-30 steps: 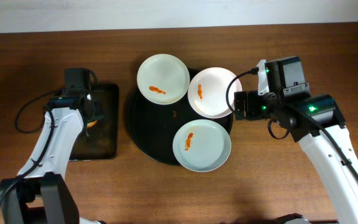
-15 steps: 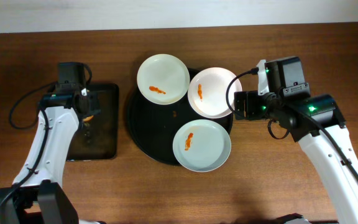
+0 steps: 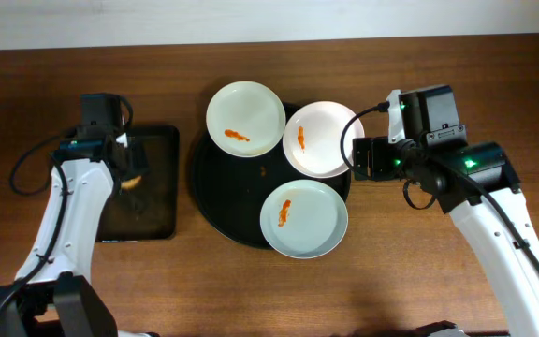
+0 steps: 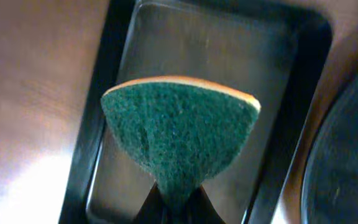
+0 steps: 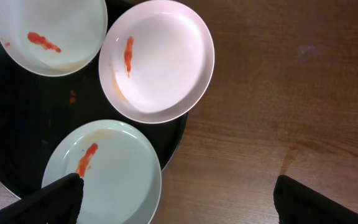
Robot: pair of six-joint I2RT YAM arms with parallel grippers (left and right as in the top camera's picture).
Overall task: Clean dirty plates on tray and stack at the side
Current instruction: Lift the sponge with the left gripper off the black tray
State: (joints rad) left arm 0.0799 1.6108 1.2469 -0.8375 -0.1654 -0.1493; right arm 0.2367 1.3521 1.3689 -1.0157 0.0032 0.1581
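Crowding one tray (image 3: 218,187), three smeared plates (image 3: 245,118); one sponge (image 4: 179,130).

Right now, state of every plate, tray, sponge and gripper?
far-left plate: dirty, orange smear
far-right plate: dirty, orange smear
near plate: dirty, orange smear
round black tray: holds all three plates
sponge: held over rectangular black tray
left gripper: shut on sponge
right gripper: open, empty

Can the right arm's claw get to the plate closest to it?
Probably yes. The right claw is open right beside that plate, with nothing between them, and the plate's rim sticks out past the tray on that side.
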